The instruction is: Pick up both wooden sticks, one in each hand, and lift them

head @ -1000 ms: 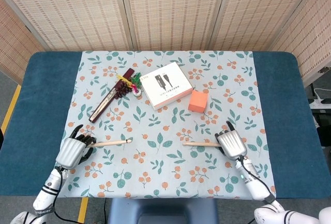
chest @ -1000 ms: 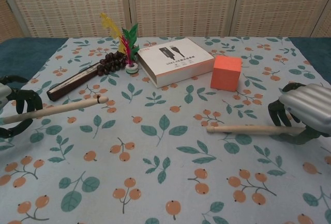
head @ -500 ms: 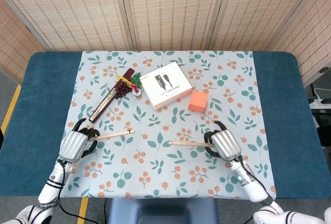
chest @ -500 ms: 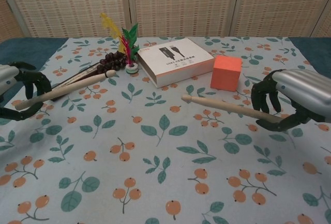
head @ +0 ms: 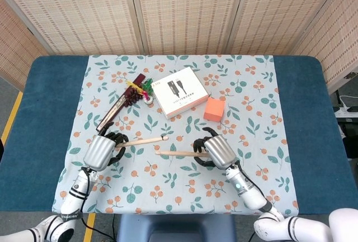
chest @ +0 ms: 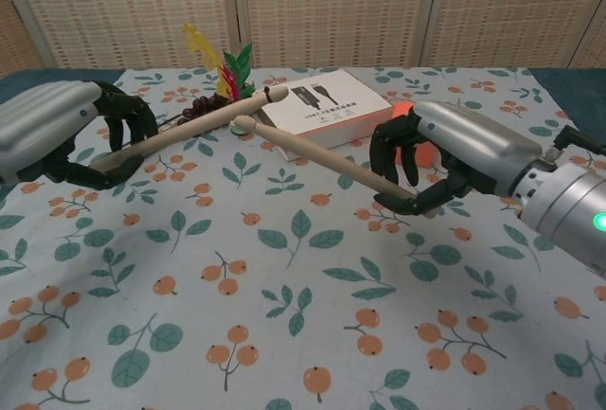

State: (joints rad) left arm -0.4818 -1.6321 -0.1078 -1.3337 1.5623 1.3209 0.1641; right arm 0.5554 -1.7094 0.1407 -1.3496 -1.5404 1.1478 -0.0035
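Observation:
My left hand [head: 100, 150] [chest: 57, 132] grips one wooden stick [head: 146, 140] [chest: 189, 126] by its near end; the stick points right, held above the floral tablecloth. My right hand [head: 219, 151] [chest: 454, 156] grips the other wooden stick [head: 176, 153] [chest: 303, 152], which points left. In the chest view both sticks are well off the table and their free tips come close together in front of the white box. In the head view the two sticks lie roughly parallel, the left one higher in the frame.
A white box [head: 179, 91] [chest: 320, 111] and an orange cube [head: 215, 109] sit behind the hands. A dark rod with beads [head: 114, 112] and a small feathered ornament [head: 146, 91] [chest: 233, 79] lie at the back left. The floral cloth [head: 179, 191] covers a blue table [head: 39, 119].
Both hands have risen and moved inward toward the table's middle, carrying their sticks. The sticks left the cloth and their free tips now nearly meet.

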